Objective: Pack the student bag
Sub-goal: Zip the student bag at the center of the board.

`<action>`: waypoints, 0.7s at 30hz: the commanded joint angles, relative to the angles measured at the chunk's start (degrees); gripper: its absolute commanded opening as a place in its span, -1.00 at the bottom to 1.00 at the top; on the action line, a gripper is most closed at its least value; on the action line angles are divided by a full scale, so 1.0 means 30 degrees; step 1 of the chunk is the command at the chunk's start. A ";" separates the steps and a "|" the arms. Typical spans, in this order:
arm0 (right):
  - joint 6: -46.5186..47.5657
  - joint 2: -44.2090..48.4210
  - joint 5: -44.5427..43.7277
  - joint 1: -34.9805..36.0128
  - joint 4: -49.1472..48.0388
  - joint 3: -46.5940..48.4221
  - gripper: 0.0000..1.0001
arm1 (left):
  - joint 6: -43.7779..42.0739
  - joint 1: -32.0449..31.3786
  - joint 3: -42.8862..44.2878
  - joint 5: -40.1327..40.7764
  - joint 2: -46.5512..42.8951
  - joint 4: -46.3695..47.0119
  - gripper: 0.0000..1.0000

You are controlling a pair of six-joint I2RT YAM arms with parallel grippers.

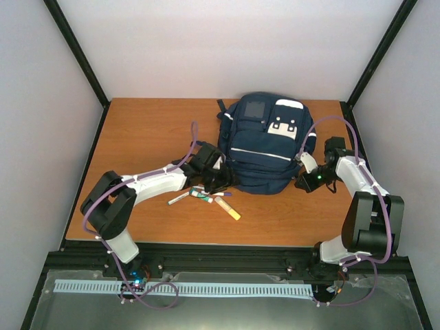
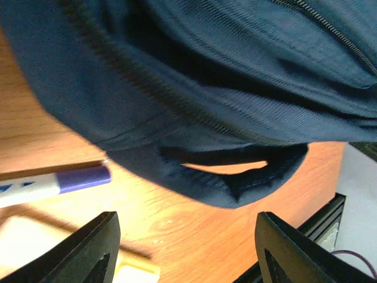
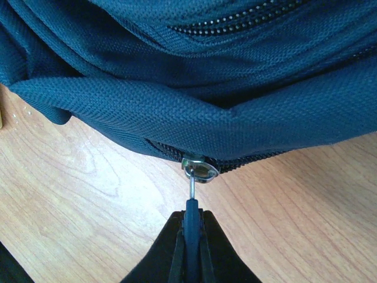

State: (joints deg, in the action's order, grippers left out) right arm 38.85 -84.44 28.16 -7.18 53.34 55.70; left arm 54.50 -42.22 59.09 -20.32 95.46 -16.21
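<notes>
The student bag (image 1: 265, 148), navy with white stripes and patches, lies at the back middle of the table. My left gripper (image 1: 223, 180) sits at the bag's near left corner. In the left wrist view this gripper (image 2: 187, 218) is open with only bare wood between its fingers, just short of a fabric loop (image 2: 235, 184) on the bag's edge (image 2: 206, 88). My right gripper (image 1: 302, 182) is at the bag's near right side. In the right wrist view it (image 3: 192, 219) is shut on the dark zipper pull (image 3: 192, 207), which hangs from the metal slider (image 3: 200, 169) under the bag's fold (image 3: 177, 112).
Pens lie on the wood near the bag's front left: a white marker (image 1: 180, 198), a green-and-white one (image 1: 203, 195) and a yellow highlighter (image 1: 228, 207). A purple-capped marker (image 2: 82, 178) and a yellow item (image 2: 138, 272) lie close to my left fingers. The table's right edge (image 1: 357, 158) is near the right arm.
</notes>
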 commanded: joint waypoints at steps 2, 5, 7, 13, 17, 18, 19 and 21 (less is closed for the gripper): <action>-0.0149 -0.0007 0.1046 0.0173 -0.0069 -0.0139 -0.94 | 0.1059 -0.0718 0.1701 -0.0454 0.1498 0.1643 0.29; -0.0122 0.0023 0.1116 0.0175 0.0008 -0.0062 -0.94 | 0.1172 -0.1043 0.2506 -0.0657 0.2493 0.1609 0.24; -0.0133 0.0005 0.1220 0.0171 0.0110 0.0056 -0.94 | 0.1440 -0.1243 0.2883 -0.0844 0.2987 0.1781 0.20; -0.0119 -0.0245 0.1382 0.0176 0.0221 0.0242 -0.94 | 0.1357 -0.2162 0.4106 -0.1045 0.4111 0.1549 0.13; -0.0142 -0.0371 0.1565 0.0168 0.0292 0.0252 -0.94 | 0.1211 -0.2584 0.4764 -0.1299 0.4920 0.1158 0.12; -0.0143 -0.0385 0.1609 0.0167 0.0295 0.0294 -0.94 | 0.1218 -0.2617 0.4865 -0.1422 0.5146 0.1103 0.08; -0.0132 -0.0434 0.1644 0.0170 0.0336 0.0325 -0.94 | 0.1274 -0.2626 0.4932 -0.1543 0.5313 0.1075 0.05; -0.0077 -0.0524 0.1702 0.0167 0.0432 0.0421 -0.94 | 0.1336 -0.2627 0.4955 -0.1599 0.5497 0.1116 -0.07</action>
State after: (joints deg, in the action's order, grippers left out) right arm 38.26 -85.60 29.45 -7.07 53.34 55.44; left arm 58.28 -49.10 71.16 -22.85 110.17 -13.91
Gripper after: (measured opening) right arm 0.036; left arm 0.511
